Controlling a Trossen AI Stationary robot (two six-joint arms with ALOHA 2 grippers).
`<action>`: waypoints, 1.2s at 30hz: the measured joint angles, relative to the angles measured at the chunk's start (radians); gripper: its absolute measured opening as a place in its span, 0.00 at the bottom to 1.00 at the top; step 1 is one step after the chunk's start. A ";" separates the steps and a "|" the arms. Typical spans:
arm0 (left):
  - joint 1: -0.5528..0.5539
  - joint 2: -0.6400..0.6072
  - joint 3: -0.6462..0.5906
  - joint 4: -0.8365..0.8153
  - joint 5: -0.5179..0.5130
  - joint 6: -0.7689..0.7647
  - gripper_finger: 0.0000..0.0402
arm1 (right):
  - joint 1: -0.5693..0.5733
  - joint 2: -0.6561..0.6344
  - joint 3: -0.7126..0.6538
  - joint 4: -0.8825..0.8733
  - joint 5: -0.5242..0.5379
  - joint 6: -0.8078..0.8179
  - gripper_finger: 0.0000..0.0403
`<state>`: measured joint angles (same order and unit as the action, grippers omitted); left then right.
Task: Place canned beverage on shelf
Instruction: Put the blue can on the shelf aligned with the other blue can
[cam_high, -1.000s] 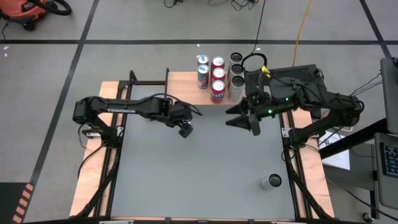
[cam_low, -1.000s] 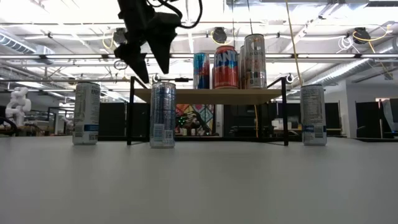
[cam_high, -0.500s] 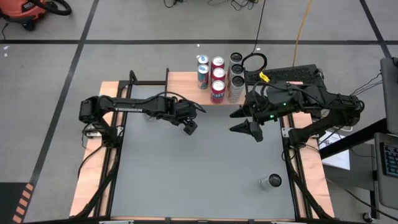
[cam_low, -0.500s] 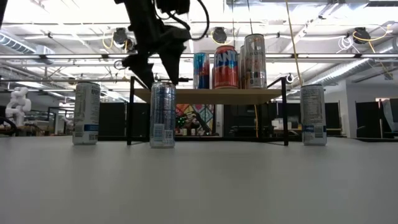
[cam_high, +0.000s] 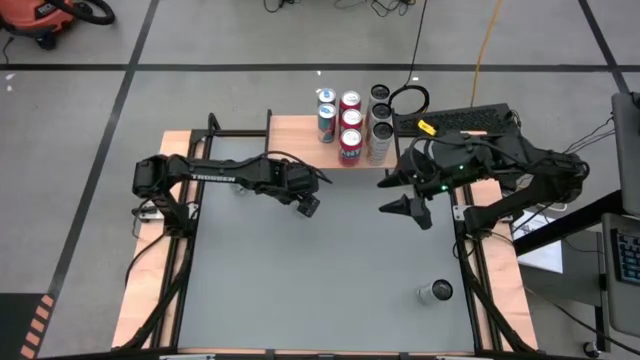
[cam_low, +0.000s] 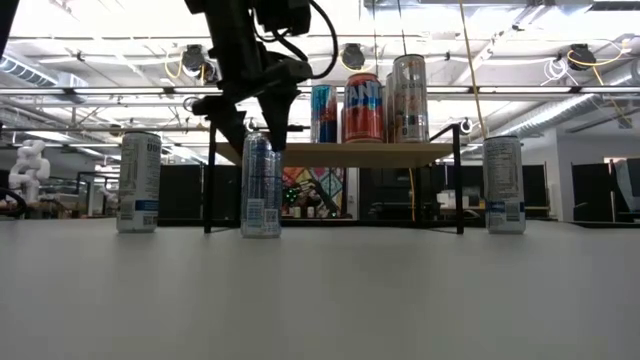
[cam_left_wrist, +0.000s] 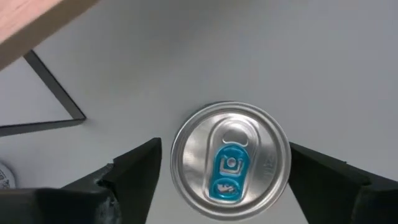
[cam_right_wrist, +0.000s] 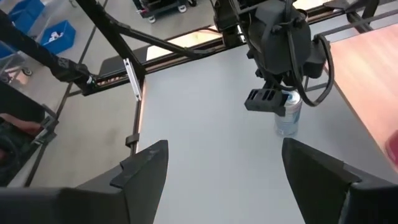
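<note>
Writing: we read "TROSSEN" in white along the left arm in the high view; the red can on the shelf shows large white letters that we take for "FANTA", only partly legible. The other labels are too small for us to read.

Target can: a slim silver-and-blue can stands upright on the bench just in front of the shelf's left legs. Its round lid with a blue pull tab faces the left wrist camera.

Left gripper: the left gripper hangs straight over that can, fingers spread, one on each side of the lid and not touching it; it is released and grasps nothing.

Right gripper: the right gripper hovers above the bench near the shelf's right end, jaws apart and empty.

Shelf: the shelf, a pale wooden board on thin black metal legs, stands at the far edge of the bench. We see eight cans on it, among them a blue one, the red one and a tall silver one.

Other cans: a white-and-blue can stands left of the shelf and another right of it in the low view; one dark-topped can stands near the bench's near right corner.

Surface: the bench is smooth matte grey, flanked by pale wooden side boards with black rails.
</note>
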<state>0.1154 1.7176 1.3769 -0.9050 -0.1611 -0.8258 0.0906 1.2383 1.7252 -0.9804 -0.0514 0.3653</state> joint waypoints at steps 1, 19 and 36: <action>0.000 0.000 0.000 -0.001 0.002 -0.005 0.78 | 0.000 -0.002 0.000 -0.001 0.000 -0.007 0.69; -0.017 -0.014 0.058 -0.020 0.146 -0.061 0.53 | 0.014 -0.005 0.000 0.003 0.050 0.052 0.69; -0.145 -0.154 0.298 0.109 0.078 -0.190 0.53 | 0.255 0.148 0.000 0.008 0.448 0.213 0.78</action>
<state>-0.0299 1.5640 1.6747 -0.7962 -0.0826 -1.0161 0.3461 1.3866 1.7252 -0.9724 0.3964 0.5781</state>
